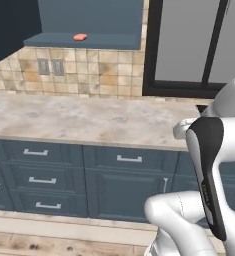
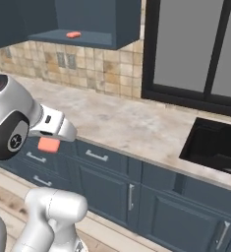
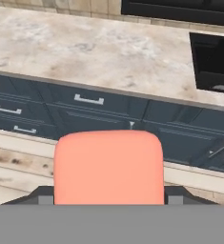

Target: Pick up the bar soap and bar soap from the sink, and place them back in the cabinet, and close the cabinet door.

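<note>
1. One bar soap (image 1: pixel 80 37) already lies flat on the open cabinet (image 1: pixel 84 41) shelf, at the upper left of the left base view; its long axis runs roughly left to right across the frame.
2. The second bar soap (image 2: pixel 48 144) is clamped in the claw (image 3: pixel 108 198). In the right base view it hangs at the left of the frame, under the white hand, in front of the blue drawers and below the counter (image 2: pixel 122 123) edge.
3. In the hand view this held bar fills the lower middle of the frame as a broad salmon face with rounded corners. The dark fingers (image 3: pixel 42 194) press on its two opposite sides, and the bar projects forward from between them, toward the top of the frame.
4. Judging by its look, the bar is light, rigid and smooth, so probably slippery. A grip across the narrow sides, near the middle, seems the sound hold.
5. The black sink (image 2: pixel 216 145) sits at the right of the right base view, well apart from the claw.
6. The held bar has yet to reach the shelf, and the door is not yet closed.
</note>
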